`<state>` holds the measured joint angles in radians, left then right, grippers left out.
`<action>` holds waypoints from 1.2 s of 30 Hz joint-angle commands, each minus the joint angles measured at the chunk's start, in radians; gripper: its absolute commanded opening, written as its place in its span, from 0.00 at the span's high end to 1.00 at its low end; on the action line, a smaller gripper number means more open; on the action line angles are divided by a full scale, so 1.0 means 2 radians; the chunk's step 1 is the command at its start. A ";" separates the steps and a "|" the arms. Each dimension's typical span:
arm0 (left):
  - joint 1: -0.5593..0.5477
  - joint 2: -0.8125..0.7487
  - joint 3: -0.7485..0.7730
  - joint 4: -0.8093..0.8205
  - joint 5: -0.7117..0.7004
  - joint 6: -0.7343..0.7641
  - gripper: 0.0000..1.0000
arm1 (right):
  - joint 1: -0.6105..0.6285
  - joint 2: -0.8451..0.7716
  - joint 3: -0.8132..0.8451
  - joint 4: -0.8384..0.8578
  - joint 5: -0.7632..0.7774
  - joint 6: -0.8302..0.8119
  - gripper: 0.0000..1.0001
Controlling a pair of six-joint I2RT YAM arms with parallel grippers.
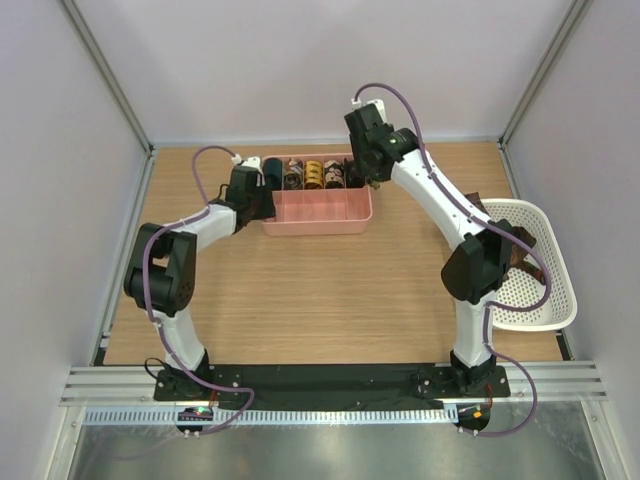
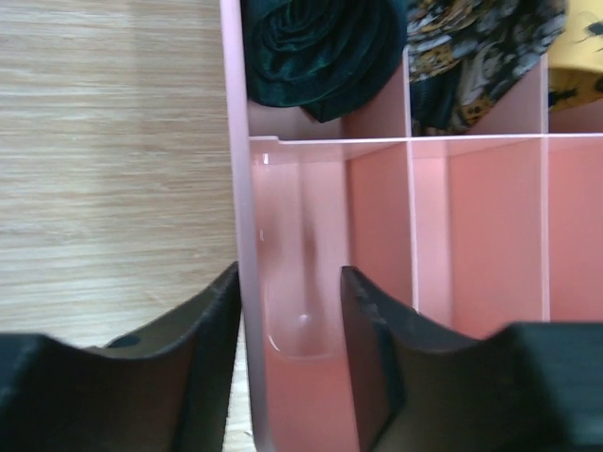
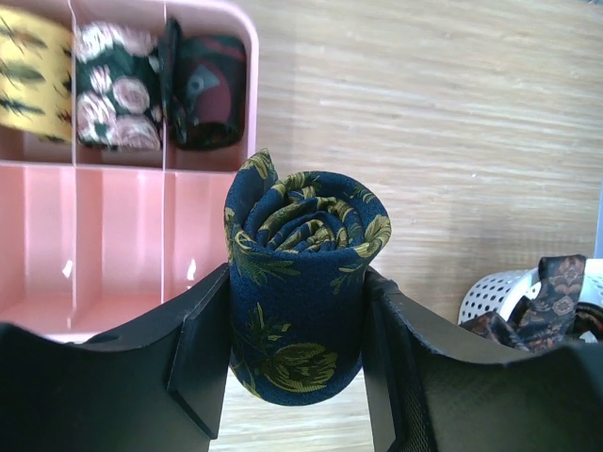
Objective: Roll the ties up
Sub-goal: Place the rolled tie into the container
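Note:
A pink divided tray holds several coiled ties in its back row. In the left wrist view a dark green coil, a patterned one and a yellow one show. My right gripper is shut on a rolled navy tie with yellow-green print, held above the table just right of the tray's right end. My left gripper is open and straddles the tray's left wall, one finger outside and one inside an empty front compartment.
A white perforated basket stands at the right table edge with a brown patterned tie hanging in it. The tray's front compartments are empty. Grey walls enclose the table on three sides.

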<state>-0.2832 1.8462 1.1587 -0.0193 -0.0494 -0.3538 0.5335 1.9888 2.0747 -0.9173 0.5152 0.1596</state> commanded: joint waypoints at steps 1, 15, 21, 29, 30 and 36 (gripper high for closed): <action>-0.003 -0.039 0.013 0.017 0.008 0.001 0.52 | 0.005 -0.016 -0.034 0.020 0.006 -0.012 0.99; -0.003 -0.114 0.015 -0.003 0.002 -0.005 0.37 | 0.012 0.010 -0.059 0.040 -0.023 -0.003 0.99; -0.003 -0.161 0.004 -0.012 0.002 -0.008 0.36 | 0.015 0.012 -0.077 0.052 -0.027 0.000 0.99; -0.009 -0.208 -0.001 -0.016 0.019 -0.017 0.36 | 0.022 0.023 -0.097 0.066 -0.032 0.008 0.99; -0.010 -0.213 -0.003 -0.016 0.019 -0.016 0.36 | 0.022 0.023 -0.101 0.069 -0.034 0.010 0.99; -0.018 -0.216 -0.009 -0.016 0.022 -0.019 0.36 | 0.027 0.034 -0.107 0.081 -0.042 0.020 0.99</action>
<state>-0.3080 1.4406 1.1526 -0.0578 -0.0223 -0.3862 0.5758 2.0377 1.8679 -0.7891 0.4561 0.1684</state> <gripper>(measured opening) 0.642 0.559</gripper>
